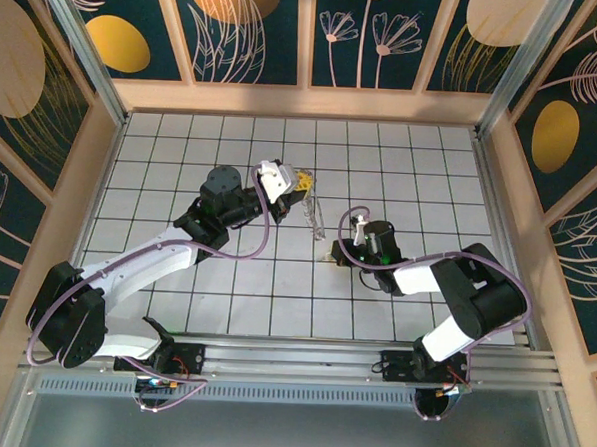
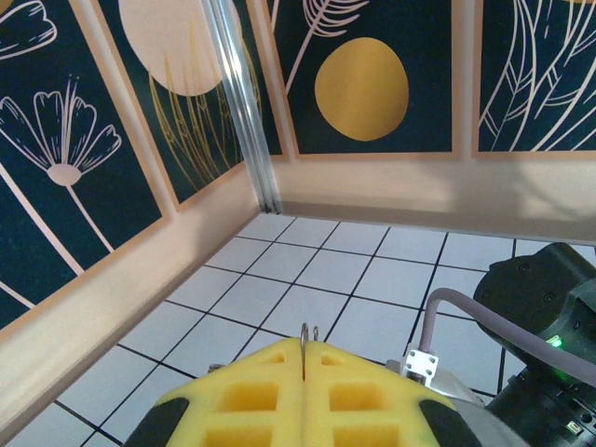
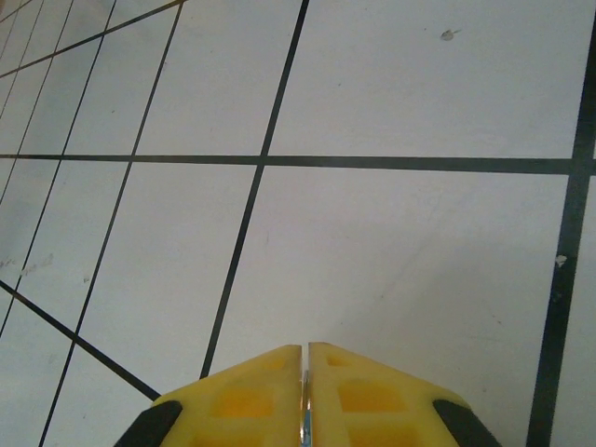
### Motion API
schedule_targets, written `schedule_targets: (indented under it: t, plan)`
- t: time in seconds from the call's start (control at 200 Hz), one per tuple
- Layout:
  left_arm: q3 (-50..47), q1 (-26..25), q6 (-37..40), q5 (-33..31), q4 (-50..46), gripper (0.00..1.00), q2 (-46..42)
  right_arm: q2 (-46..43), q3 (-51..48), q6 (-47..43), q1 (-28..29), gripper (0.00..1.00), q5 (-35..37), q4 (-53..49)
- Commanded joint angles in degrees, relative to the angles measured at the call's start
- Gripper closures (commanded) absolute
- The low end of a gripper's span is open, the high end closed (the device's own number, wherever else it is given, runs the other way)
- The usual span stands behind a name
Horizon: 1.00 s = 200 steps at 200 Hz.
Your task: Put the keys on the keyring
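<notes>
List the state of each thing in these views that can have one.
Left gripper: shut on the keyring.
Right gripper: shut on a thin metal strip; ring or key, cannot tell.
Keyring: upright, edge-on, at the tips of the left gripper's fingers.

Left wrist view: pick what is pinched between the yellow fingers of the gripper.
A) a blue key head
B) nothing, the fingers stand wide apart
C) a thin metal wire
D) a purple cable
C: a thin metal wire stands up out of the seam where the left gripper is pressed shut.
</notes>
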Motion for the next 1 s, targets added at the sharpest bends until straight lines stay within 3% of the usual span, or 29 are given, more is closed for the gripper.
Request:
schedule_targets:
  t: [0.0,0.125,0.996]
  plan:
    - [0.28,-0.1,0.37,0.33,2.87,1.0,-0.24,0.03,1.08,0.06,0.63,0.86,-1.1,-0.75]
    - [0.33,-0.09,0.26,0.42,2.95,1.0,-0.18,-0.05,1.19,0.0,0.63,0.76,-1.39,-1.34]
    - [0.41,-0.04,0.45,0.15,3.22,1.0,-0.29,-0.31,3.12,-2.99,0.89,0.75,0.67,-7.15]
